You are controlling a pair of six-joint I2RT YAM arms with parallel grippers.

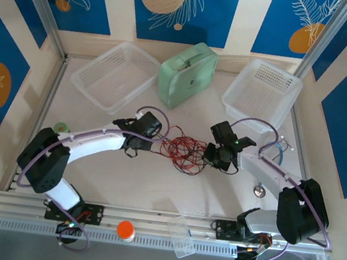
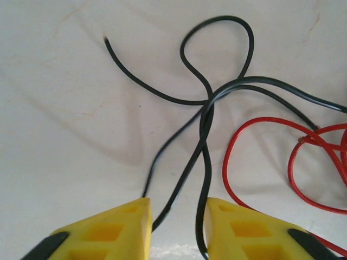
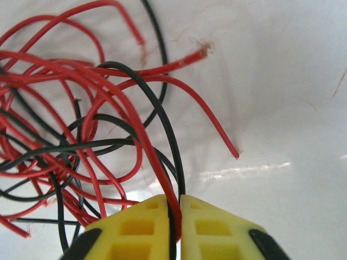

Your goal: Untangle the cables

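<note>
Light, floppy cables (image 1: 180, 151) mid-frame probably snag easily, so loose ends look grabbable; right gripper (image 3: 174, 203) pinches two strands, left gripper (image 2: 178, 210) sits spread.

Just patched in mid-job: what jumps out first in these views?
The knot of red and black cables in the middle of the top view grabs the eye first. In the right wrist view, the right hand is shut on a red and a black strand leading out of it. The left hand stands open with black strands passing through it. A mint-green case stands at the back, in the middle.
</note>
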